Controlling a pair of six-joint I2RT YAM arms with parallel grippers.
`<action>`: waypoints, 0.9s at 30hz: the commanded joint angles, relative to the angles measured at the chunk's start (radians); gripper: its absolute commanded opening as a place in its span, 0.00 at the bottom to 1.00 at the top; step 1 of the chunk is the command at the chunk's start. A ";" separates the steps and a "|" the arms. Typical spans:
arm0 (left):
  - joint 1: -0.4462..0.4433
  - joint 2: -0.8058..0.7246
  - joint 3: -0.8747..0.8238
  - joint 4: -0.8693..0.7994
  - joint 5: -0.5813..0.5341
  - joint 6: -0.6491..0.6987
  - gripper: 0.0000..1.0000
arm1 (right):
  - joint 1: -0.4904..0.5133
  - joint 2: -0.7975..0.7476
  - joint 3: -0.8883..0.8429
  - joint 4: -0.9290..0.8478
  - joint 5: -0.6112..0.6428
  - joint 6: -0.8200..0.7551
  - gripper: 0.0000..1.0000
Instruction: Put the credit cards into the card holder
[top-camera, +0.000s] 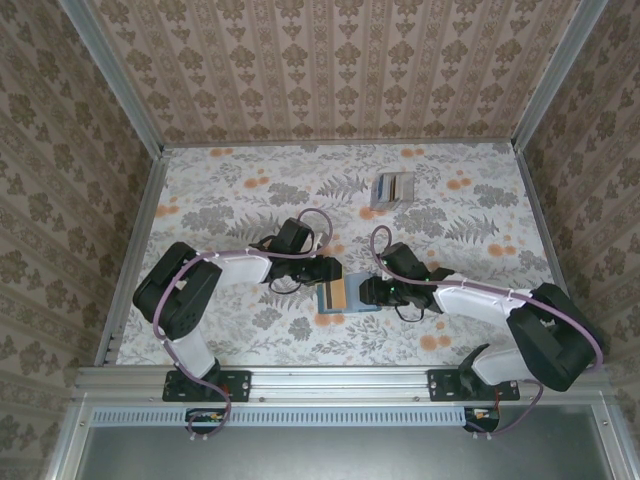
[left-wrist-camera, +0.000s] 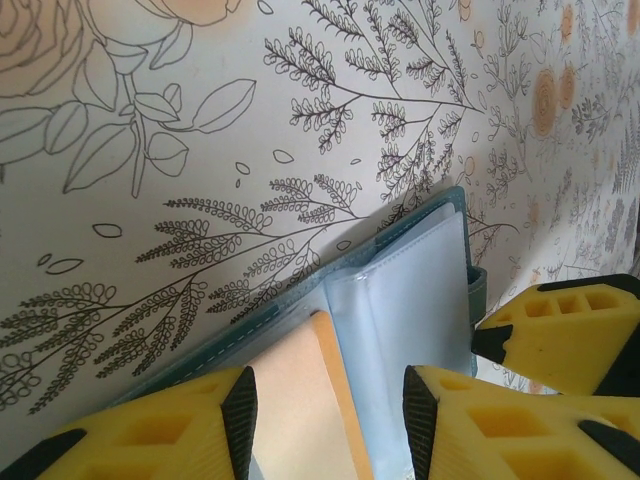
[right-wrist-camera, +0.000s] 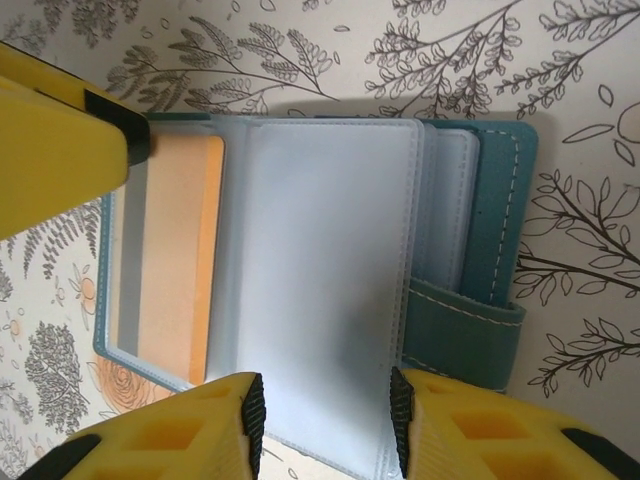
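Observation:
The teal card holder (top-camera: 347, 298) lies open on the table between both grippers. In the right wrist view its clear sleeves (right-wrist-camera: 320, 260) are spread, and an orange-yellow card (right-wrist-camera: 180, 250) with a grey stripe sits in the left pocket. My left gripper (left-wrist-camera: 330, 400) is open just above that card (left-wrist-camera: 300, 400), its jaws wide either side. Also open is my right gripper (right-wrist-camera: 325, 410), which straddles the middle sleeve near the strap (right-wrist-camera: 465, 330). The other credit cards (top-camera: 393, 189) lie fanned at the back of the table.
The floral tablecloth (top-camera: 230, 200) covers the table, with patterned walls on three sides and metal rails along the edges. The right gripper's yellow finger (left-wrist-camera: 565, 335) shows beside the wallet in the left wrist view. The left gripper's finger (right-wrist-camera: 50, 140) shows in the right wrist view.

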 joint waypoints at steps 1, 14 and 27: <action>0.008 -0.012 -0.004 0.000 0.008 0.009 0.46 | 0.003 0.012 0.005 0.025 -0.009 0.003 0.41; 0.007 -0.006 -0.016 0.017 0.007 0.002 0.46 | 0.004 0.060 0.000 0.043 -0.023 0.011 0.40; 0.008 -0.006 -0.017 0.021 0.005 -0.001 0.46 | 0.007 0.045 -0.003 0.069 -0.044 0.029 0.40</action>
